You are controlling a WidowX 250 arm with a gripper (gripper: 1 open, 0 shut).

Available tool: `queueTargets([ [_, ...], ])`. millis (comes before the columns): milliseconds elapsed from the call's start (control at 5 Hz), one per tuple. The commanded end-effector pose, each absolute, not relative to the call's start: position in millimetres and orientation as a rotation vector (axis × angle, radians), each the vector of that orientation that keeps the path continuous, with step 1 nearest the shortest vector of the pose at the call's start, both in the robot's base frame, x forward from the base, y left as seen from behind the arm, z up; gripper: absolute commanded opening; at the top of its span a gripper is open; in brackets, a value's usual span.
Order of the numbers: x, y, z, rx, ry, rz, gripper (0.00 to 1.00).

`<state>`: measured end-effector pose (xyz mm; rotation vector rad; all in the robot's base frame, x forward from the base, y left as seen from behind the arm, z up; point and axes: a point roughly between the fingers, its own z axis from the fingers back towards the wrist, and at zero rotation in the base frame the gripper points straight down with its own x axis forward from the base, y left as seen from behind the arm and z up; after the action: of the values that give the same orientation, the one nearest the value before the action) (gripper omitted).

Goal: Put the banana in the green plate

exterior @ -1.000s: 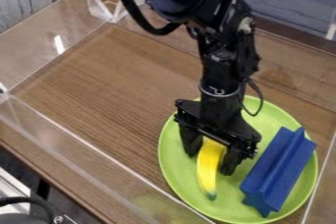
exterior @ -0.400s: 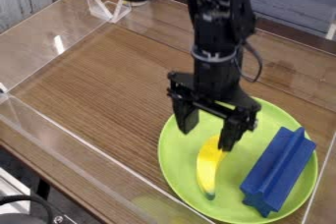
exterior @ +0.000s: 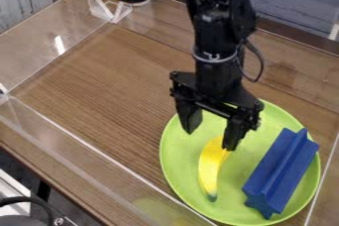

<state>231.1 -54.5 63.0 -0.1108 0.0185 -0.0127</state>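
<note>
A small yellow banana [exterior: 211,169] lies on the lime-green plate [exterior: 177,158] at the front right of the table, pointing toward the near rim. My black gripper [exterior: 215,130] hangs just above the banana's far end. It stands open, one finger on each side, with nothing held between them.
A blue ridged block [exterior: 281,173] rests on the plate's right side, close to the banana. Clear plastic walls [exterior: 54,143] fence the wooden table on the left and front. My arm [exterior: 217,32] rises toward the back.
The gripper has lifted off the banana and moved slightly back and up, leaving the banana lying on the plate. Little has changed over the last half second.
</note>
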Motion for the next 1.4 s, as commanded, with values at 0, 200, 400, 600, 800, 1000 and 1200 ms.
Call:
queueTargets([
  [0,234,-52,60.5,-0.114,-0.013,0.006,1.00],
  [200,236,-51,54.4,-0.113,-0.016,0.030,1.00],
  [400,237,-49,69.4,-0.125,-0.030,0.031,1.00],
  [600,241,-44,93.6,-0.144,-0.060,0.035,1.00],
  [800,244,-35,124.5,-0.152,-0.096,0.040,1.00],
  [1000,252,-18,150.6,-0.138,-0.122,0.054,1.00],
  [1200,265,19,163.9,-0.094,-0.140,0.077,1.00],
])
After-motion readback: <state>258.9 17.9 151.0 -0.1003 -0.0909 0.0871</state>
